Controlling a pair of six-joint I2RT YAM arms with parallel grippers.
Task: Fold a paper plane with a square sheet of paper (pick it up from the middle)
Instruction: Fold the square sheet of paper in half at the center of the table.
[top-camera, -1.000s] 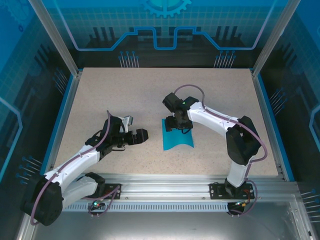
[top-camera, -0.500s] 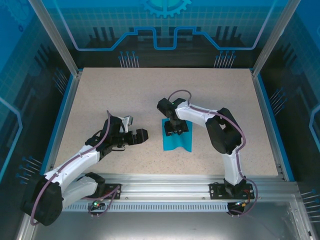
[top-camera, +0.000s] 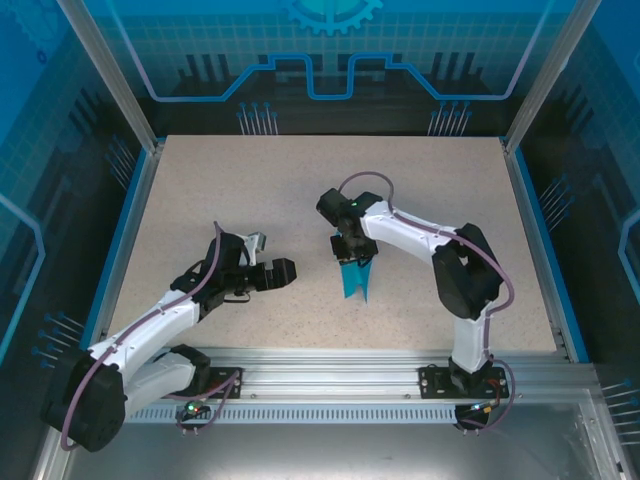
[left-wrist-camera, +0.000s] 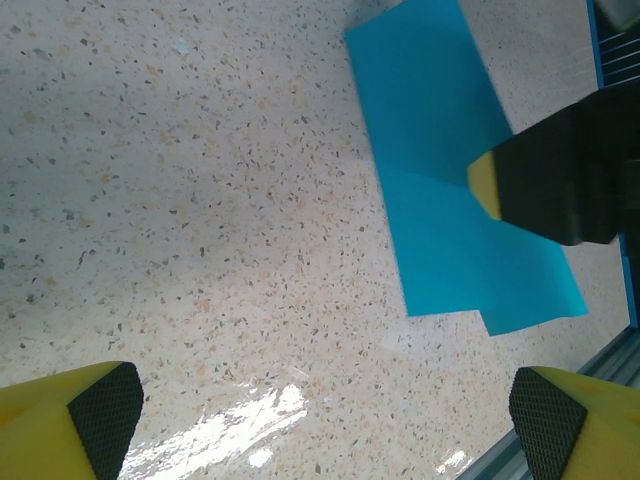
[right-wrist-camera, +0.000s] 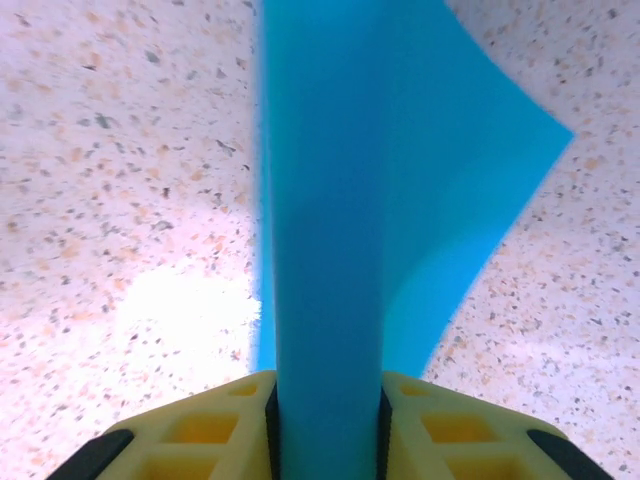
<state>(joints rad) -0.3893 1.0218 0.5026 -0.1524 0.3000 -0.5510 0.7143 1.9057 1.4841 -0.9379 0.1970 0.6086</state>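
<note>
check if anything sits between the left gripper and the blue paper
Nothing visible does. Bare table separates the open left gripper from the square sheet of paper, which the right gripper pinches at its middle.

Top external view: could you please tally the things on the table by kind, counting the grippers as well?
square sheet of paper: 1
grippers: 2 (left gripper, right gripper)
Total: 3

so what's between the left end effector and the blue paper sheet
Just bare speckled tabletop lies between the left end effector and the square sheet of paper, as the top external view shows.
</note>
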